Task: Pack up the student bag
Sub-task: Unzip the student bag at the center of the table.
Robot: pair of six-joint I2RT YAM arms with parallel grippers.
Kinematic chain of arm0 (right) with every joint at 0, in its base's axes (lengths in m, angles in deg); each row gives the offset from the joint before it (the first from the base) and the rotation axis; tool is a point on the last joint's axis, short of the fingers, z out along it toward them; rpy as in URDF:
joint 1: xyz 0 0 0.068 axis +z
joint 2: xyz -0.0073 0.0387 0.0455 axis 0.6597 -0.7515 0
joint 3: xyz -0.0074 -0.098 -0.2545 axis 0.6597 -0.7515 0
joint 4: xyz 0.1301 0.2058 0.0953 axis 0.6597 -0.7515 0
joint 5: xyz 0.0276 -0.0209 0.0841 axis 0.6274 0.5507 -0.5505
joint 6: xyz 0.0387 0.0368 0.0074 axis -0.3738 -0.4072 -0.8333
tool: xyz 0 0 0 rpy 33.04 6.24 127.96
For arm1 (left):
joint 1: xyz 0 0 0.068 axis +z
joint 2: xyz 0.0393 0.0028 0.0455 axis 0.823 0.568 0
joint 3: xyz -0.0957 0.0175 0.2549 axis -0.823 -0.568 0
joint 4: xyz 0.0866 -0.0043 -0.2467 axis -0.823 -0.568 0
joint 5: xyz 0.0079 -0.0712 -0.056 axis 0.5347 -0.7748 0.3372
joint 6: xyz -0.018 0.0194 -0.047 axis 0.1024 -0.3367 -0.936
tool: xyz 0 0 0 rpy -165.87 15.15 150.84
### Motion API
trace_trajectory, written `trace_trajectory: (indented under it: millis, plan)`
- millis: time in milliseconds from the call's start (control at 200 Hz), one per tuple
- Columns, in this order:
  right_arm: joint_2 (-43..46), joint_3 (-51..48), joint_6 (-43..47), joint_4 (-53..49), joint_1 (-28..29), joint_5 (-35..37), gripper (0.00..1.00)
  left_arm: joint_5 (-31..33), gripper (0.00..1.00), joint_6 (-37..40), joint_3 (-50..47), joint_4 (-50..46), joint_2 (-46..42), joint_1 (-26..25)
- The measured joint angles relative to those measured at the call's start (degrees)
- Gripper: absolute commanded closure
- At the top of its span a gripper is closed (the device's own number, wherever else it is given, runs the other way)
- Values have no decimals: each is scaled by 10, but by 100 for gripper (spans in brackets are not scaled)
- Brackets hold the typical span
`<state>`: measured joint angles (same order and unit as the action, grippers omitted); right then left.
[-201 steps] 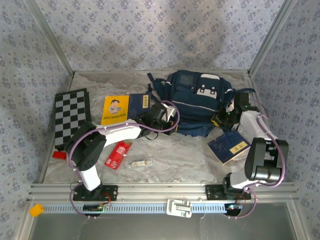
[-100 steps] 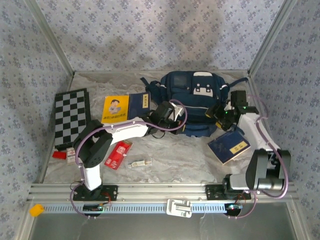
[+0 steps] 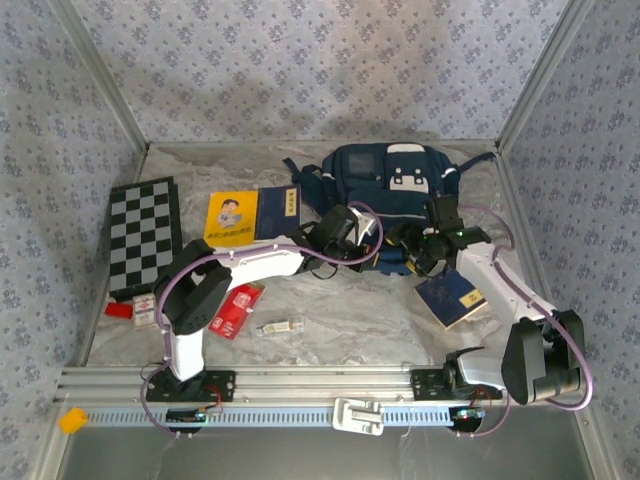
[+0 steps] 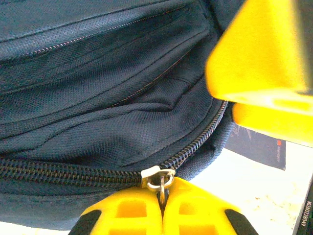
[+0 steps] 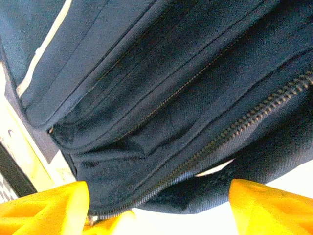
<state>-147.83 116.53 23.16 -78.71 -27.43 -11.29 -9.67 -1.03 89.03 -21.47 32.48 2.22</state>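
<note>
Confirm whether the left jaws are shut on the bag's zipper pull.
Yes, the left jaws meet with the metal zipper pull pinched between them.

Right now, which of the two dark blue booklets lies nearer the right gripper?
The angled dark blue booklet with the yellow label, close by the right gripper; the other blue booklet lies far left, beside the yellow booklet.

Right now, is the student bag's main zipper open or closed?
Closed where visible: the zipper's teeth mesh on both sides of the slider, whose pull the left gripper pinches.
</note>
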Motion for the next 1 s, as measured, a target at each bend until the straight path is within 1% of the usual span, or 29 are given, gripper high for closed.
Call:
trace_trajectory:
  millis: [105, 145, 245, 385, 460, 615, 715, 835, 999]
  plan:
    - [-15, 0, -37, 22, 17, 24, 33, 1, 100, 0, 0, 0, 0, -2]
    - [-19, 0, -48, 30, 22, 30, 39, 1, 100, 0, 0, 0, 0, -3]
    - [-35, 0, -62, 47, 26, 44, 57, 2, 100, 2, 1, -2, 1, -5]
    - [-61, 0, -56, 48, 23, 50, 87, 4, 100, 14, 5, -15, 1, -5]
    - [-65, 0, -53, 50, 20, 46, 100, 5, 100, 26, 9, -30, 1, -5]
    - [-65, 0, -41, 50, 7, 23, 100, 6, 100, 46, 13, -49, 0, 2]
    - [-57, 0, -29, 46, -6, 9, 100, -1, 100, 50, -7, -47, -16, 21]
    - [-38, 0, -18, 38, -24, -3, 100, -23, 100, 49, -33, -45, -38, 72]
    - [-11, 0, -3, 24, -40, -5, 100, -44, 100, 50, -31, -54, -36, 150]
